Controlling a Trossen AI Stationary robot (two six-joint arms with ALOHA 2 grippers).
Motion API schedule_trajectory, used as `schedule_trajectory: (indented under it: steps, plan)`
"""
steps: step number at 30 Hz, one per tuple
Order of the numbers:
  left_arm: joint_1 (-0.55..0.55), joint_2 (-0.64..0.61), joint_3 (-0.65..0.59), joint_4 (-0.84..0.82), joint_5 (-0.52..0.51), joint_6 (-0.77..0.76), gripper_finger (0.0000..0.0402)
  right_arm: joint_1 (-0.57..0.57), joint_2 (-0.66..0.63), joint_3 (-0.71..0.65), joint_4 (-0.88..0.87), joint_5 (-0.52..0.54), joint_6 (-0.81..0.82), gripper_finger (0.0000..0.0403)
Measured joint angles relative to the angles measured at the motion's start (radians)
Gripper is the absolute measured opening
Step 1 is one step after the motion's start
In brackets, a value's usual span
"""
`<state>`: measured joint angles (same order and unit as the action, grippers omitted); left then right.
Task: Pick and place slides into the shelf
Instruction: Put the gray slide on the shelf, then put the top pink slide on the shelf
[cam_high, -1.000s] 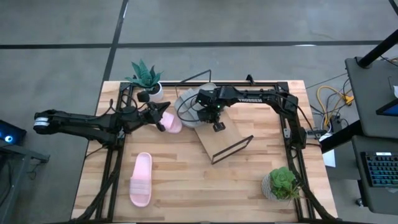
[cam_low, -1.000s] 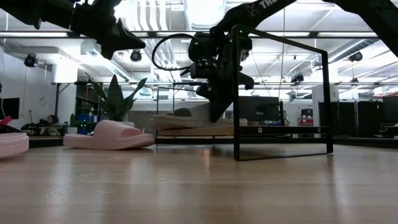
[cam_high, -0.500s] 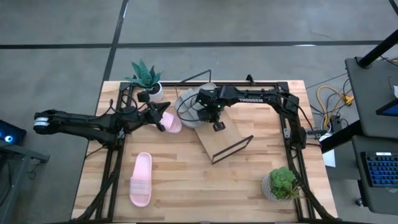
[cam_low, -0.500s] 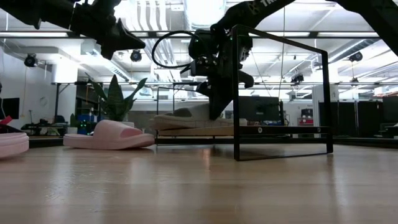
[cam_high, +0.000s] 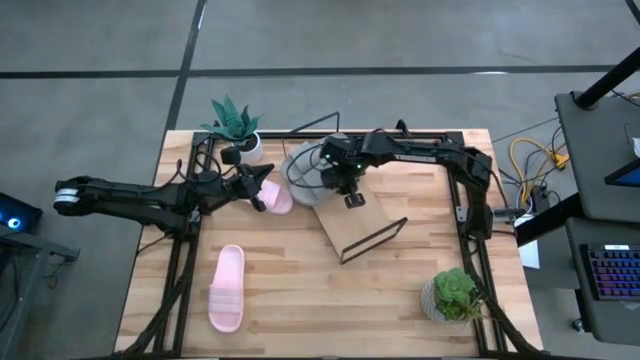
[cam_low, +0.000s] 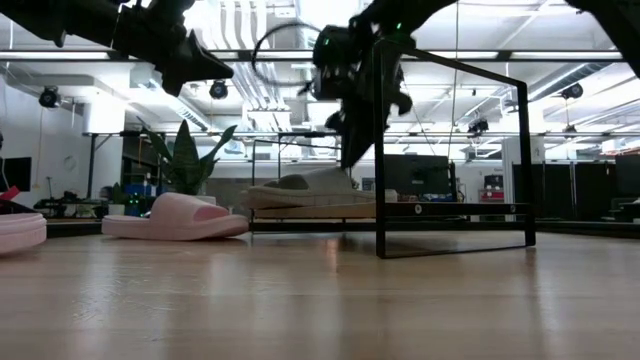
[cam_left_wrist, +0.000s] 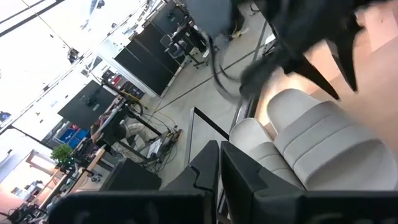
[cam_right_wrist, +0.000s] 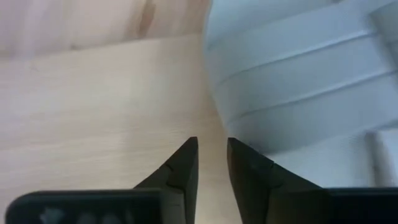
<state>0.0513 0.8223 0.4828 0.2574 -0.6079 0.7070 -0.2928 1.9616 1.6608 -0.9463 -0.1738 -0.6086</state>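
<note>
The right gripper (cam_high: 353, 200) has lifted since a second ago: in the low view it now hangs higher, near the top centre, only just above the grey slide (cam_low: 300, 189) lying on the shelf (cam_high: 350, 222). Its fingers (cam_right_wrist: 183, 168) stand slightly apart with only bare board between them, holding nothing, the grey slide's ribbed strap just beside them. A second grey slide seems to lie alongside the first at the shelf's upper-left end, though the arm hides much of it from above. The left gripper (cam_high: 262, 197) hasn't budged, fingers pressed together, hovering centre-left just beside a pink slide (cam_high: 279, 197). The other pink slide (cam_high: 227, 288) lies alone at the lower left of the table (cam_high: 300, 310), unchanged.
</note>
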Motion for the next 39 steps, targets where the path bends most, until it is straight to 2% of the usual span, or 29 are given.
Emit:
schedule_trajectory:
  steps: [5,10,14,20,24,28,30,34,39]
  plan:
    - [0.000,0.000,0.000,-0.040,-0.001,-0.082,0.0000,0.000,-0.117,-0.002,0.004,0.002,0.019,0.0065]
    - [0.001,0.000,0.000,-0.136,-0.017,-0.246,0.0000,0.000,-0.265,-0.038,0.071,0.019,0.061,0.0048]
    - [0.011,-0.002,0.015,-0.274,-0.043,-0.428,0.0000,0.004,-0.376,-0.112,0.194,0.023,0.100,0.0044]
    - [0.075,-0.014,0.066,-0.561,-0.034,-0.720,0.0000,0.013,-0.506,-0.265,0.381,0.099,0.111,0.0044]
    - [0.143,-0.021,0.091,-0.685,0.137,-0.860,0.0000,0.012,-0.564,-0.359,0.467,0.100,0.111,0.0044]
    - [0.188,-0.020,0.093,-0.694,0.394,-0.845,0.0000,0.013,-0.592,-0.427,0.527,0.099,0.082,0.0044]
    - [0.203,-0.017,0.093,-0.695,0.470,-0.814,0.0000,0.013,-0.594,-0.442,0.539,0.099,0.077,0.0044]
    - [0.224,-0.017,0.093,-0.698,0.492,-0.824,0.0009,0.013,-0.583,-0.444,0.540,0.099,0.077,0.0044]
    - [0.267,-0.011,0.100,-0.736,0.494,-0.868,0.0071,0.013,-0.562,-0.444,0.540,0.098,0.079,0.0044]
